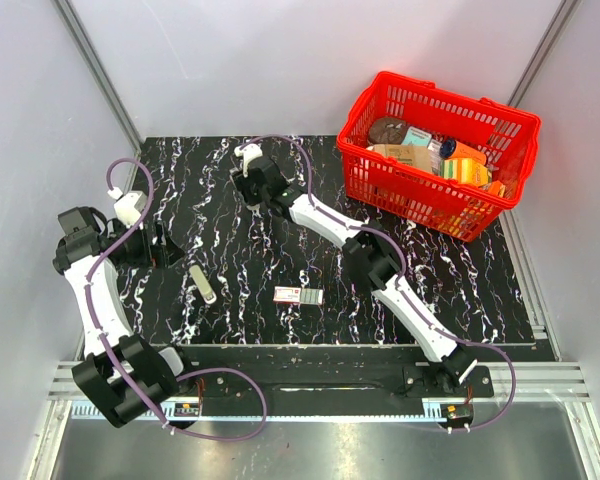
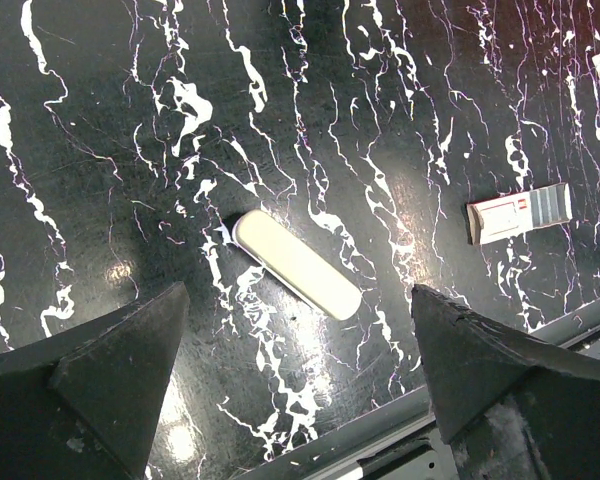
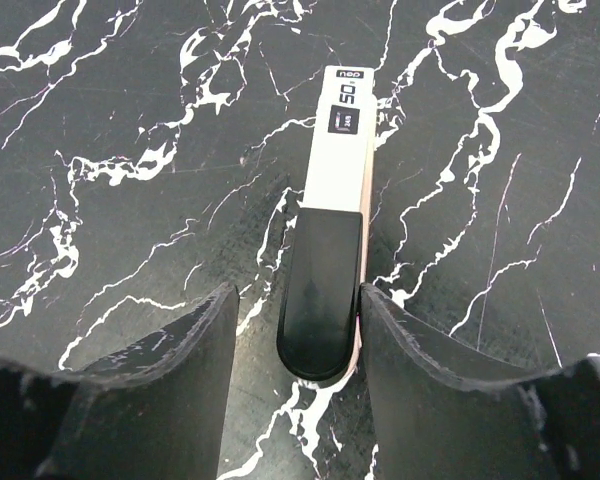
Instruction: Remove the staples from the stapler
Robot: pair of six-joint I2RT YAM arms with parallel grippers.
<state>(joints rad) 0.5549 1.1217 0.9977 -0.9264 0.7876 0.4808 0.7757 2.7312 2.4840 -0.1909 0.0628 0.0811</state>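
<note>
Straddles the stapler (image 3: 325,270) with right gripper (image 3: 300,292) partly open, unclamped; holds left gripper (image 2: 298,293) wide open, empty, above counter (image 2: 80,100).

table (image 1: 480,290): black marble-pattern | on it: red basket (image 1: 412,192), red-and-white box (image 1: 299,295), pale oblong piece (image 1: 203,283), stapler (image 3: 330,250)

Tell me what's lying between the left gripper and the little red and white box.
A pale oblong piece lies between the left gripper and the red-and-white box, touching neither. The top view shows it best.
</note>
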